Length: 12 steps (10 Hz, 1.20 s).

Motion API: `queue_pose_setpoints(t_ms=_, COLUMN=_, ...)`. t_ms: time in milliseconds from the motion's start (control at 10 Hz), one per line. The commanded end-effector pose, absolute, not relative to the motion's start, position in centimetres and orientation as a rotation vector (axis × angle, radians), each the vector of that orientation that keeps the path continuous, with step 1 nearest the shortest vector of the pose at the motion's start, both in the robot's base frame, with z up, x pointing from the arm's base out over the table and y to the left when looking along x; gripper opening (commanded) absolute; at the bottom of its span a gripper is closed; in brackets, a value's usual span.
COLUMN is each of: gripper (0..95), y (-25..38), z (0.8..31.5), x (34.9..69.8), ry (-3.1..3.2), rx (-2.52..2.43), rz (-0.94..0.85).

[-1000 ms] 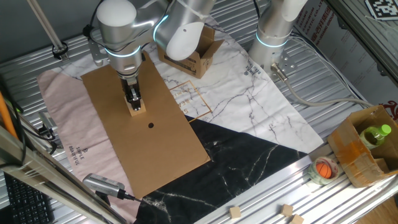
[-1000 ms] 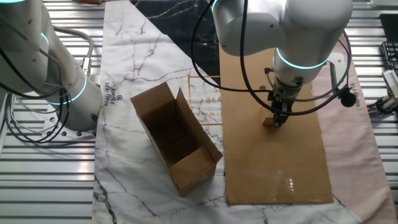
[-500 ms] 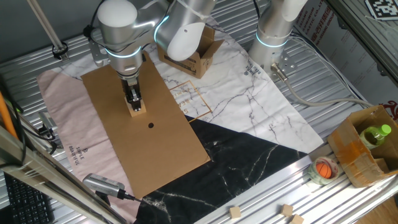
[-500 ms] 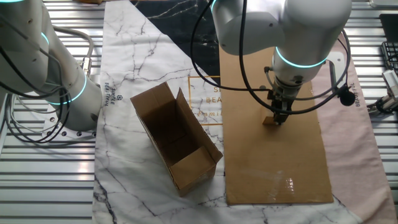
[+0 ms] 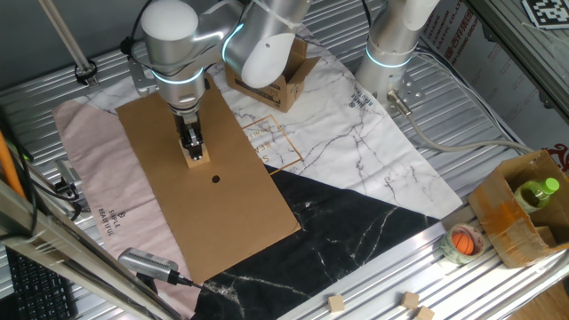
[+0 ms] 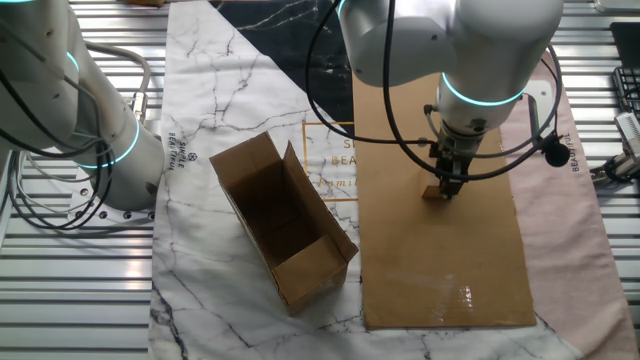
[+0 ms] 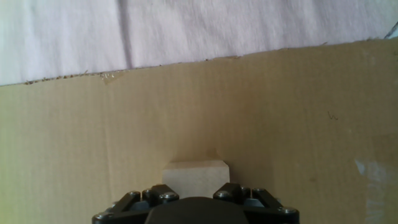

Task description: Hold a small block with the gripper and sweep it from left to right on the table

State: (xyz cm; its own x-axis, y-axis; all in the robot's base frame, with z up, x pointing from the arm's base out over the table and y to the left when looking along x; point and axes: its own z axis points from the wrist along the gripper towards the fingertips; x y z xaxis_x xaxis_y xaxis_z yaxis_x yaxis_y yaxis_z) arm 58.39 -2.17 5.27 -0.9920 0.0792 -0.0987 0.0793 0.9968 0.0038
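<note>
The small block [image 5: 197, 157] is a light tan wooden cube resting on the brown cardboard sheet [image 5: 231, 213]. My black gripper [image 5: 191, 144] points straight down and is shut on the block, both fingers against its sides. In the other fixed view the gripper [image 6: 448, 184] grips the block [image 6: 434, 193] near the middle of the cardboard [image 6: 440, 260]. In the hand view the block [image 7: 195, 174] sits between the jaws at the bottom edge, with the pink cloth [image 7: 186, 31] beyond the cardboard's edge.
An open brown cardboard box [image 6: 285, 235] lies on the marble cloth [image 6: 220, 90] beside the sheet. A small dark dot [image 5: 216, 180] marks the cardboard. A second white arm column [image 5: 391, 44] stands at the back. A box with a green bottle [image 5: 533, 194] sits at the right edge and tiny cubes at the bottom edge.
</note>
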Motion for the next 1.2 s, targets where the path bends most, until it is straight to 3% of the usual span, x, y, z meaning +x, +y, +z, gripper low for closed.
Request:
queue_pose_setpoints(t_ms=100, gripper=38.0, y=-2.12, z=5.27, x=58.41, ry=3.04, rx=0.117, rz=0.002)
queue_pose_setpoints(t_ms=1200, gripper=38.0, y=-1.6, z=5.23, x=58.31, ry=3.038, rx=0.093, rz=0.012)
